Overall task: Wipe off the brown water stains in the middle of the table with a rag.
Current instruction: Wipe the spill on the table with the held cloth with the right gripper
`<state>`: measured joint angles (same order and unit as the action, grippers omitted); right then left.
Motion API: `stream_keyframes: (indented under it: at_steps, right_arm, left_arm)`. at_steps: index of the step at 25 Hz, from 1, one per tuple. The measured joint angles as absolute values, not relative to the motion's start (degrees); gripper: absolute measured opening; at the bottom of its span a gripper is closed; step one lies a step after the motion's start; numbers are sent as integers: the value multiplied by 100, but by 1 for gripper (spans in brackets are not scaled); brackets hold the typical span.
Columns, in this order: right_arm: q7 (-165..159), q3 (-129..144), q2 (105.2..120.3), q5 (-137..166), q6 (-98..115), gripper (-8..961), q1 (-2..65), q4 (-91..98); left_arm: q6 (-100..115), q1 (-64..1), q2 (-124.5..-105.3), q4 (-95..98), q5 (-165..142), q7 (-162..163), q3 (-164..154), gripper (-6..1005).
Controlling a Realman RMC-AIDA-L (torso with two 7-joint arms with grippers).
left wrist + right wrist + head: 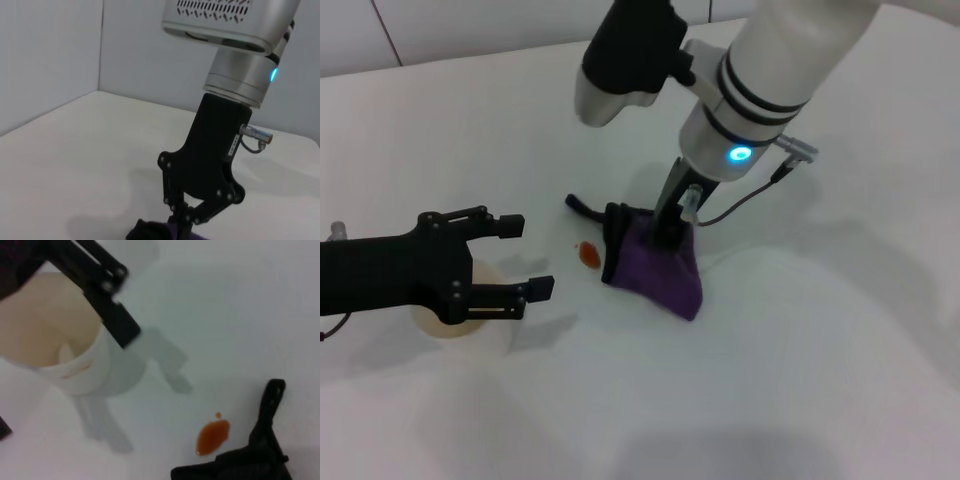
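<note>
A: Right gripper (665, 232)?
B: Clamped on the rag (660, 268), a little above the table (800, 340). Brown water stains (589, 255) lay just beside the rag's black edge, uncovered.
A: Left gripper (525, 258)?
B: Fingers apart, hovering above the paper cup (455, 318), well left of the stains.

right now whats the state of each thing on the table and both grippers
brown water stains: still wet on the table, not wiped, just beside the rag
rag: bunched, held in the right gripper
paper cup: upright, looks empty
right gripper: shut on the rag, a little above the table
left gripper: open, above the cup
</note>
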<state>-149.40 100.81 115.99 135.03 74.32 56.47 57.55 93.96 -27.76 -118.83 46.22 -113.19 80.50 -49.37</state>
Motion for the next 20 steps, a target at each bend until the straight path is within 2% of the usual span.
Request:
stream_keyframes:
  at_steps: [20]
  right_arm:
    - [-14923,11503,11619,12597,6411,31,6493,4989]
  left_arm:
    - [9343,-2890,-11910,4445,-11255,7981,-5167,888]
